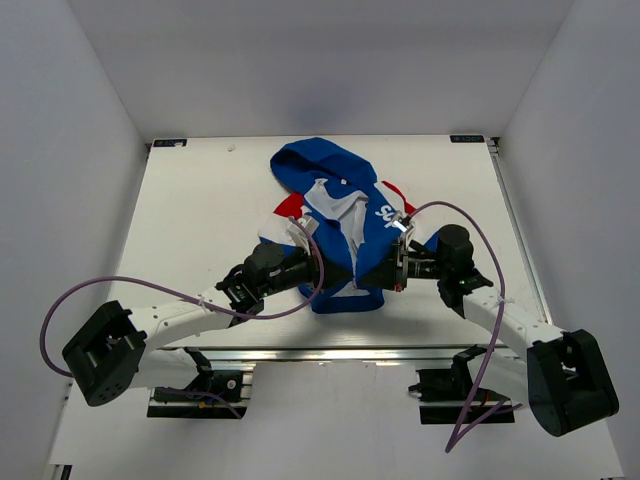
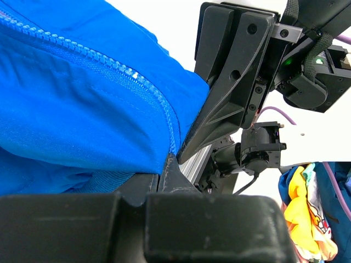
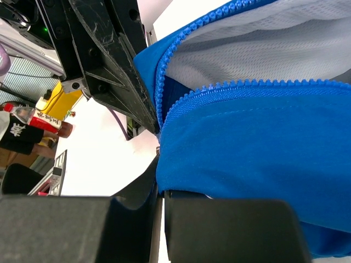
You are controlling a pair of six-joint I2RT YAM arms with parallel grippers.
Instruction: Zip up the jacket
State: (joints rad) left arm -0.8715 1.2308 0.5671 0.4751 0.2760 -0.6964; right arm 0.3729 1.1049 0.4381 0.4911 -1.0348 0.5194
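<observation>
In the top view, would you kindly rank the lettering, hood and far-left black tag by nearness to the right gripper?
1. Lettering, just beyond the right gripper.
2. Hood, farther back, centre-left.
3. Black tag, far-left table corner.

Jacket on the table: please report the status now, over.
Both shut on jacket lower edge: left end effector, right end effector. Zipper open, white lining showing. Nothing seen in the way.

1. The left arm (image 1: 170,320) reaches in low across the worktop.
2. The left gripper (image 1: 318,275) is pinched tight on the jacket (image 1: 320,170).
3. The right arm (image 1: 500,312) reaches in the same way.
4. The right gripper (image 1: 386,270) pinches the jacket too, facing the left gripper, near it.
</observation>
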